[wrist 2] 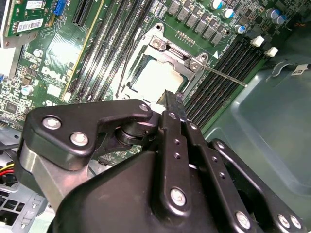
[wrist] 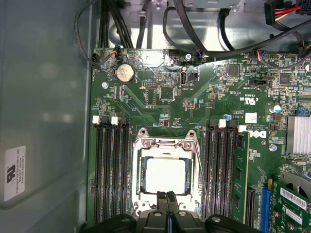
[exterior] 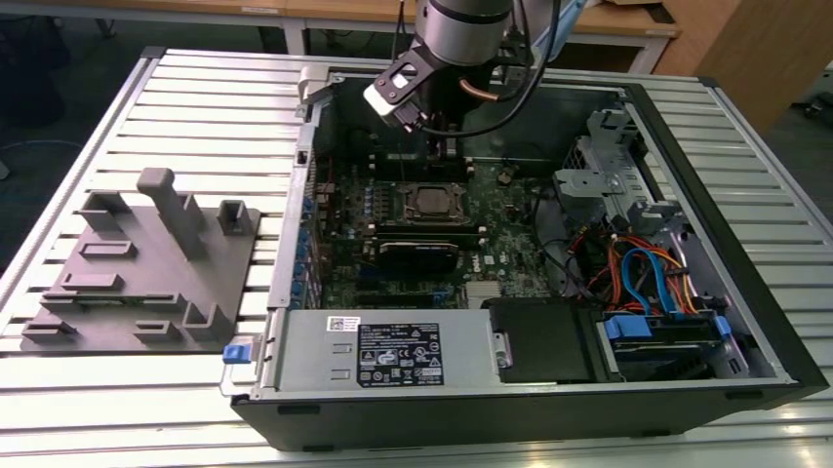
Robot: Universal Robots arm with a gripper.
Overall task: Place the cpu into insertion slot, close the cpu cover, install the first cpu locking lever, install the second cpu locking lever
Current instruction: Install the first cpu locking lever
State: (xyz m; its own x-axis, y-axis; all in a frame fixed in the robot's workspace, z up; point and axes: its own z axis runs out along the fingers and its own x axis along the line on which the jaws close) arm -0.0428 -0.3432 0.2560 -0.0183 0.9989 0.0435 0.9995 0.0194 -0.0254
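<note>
**Robot arm at work over an open computer.** The computer case (exterior: pixel 521 414) lies flat on a slatted table (exterior: pixel 195 88), and the robot arm (exterior: pixel 462 29) reaches down from the far side over the motherboard (exterior: pixel 514 249).

The cpu (wrist: pixel 165 175) lies flat in the insertion slot (exterior: pixel 430 202), in the far middle of the board. Its pale metal top shows through the cut-out of the cpu cover (wrist: pixel 165 144), which looks folded down around it.

The gripper (wrist: pixel 167 196) hangs at the socket's edge with its two fingers pressed together and nothing between them. By my reading, a closed tip like that suits nudging a thin part rather than pinching one. Whether the tip touches the metal frame I cannot tell.

In the second wrist view a slim locking lever (wrist 2: pixel 227 76) juts past the socket's corner over the black memory slots (wrist 2: pixel 214 92). It appears unlatched, which would leave the cover not yet clamped.

On the exterior view's left, well apart from the case, a grey fixture block (exterior: pixel 143 263) sits on the table. It is probably a parts stand kept within the arm's reach.
</note>
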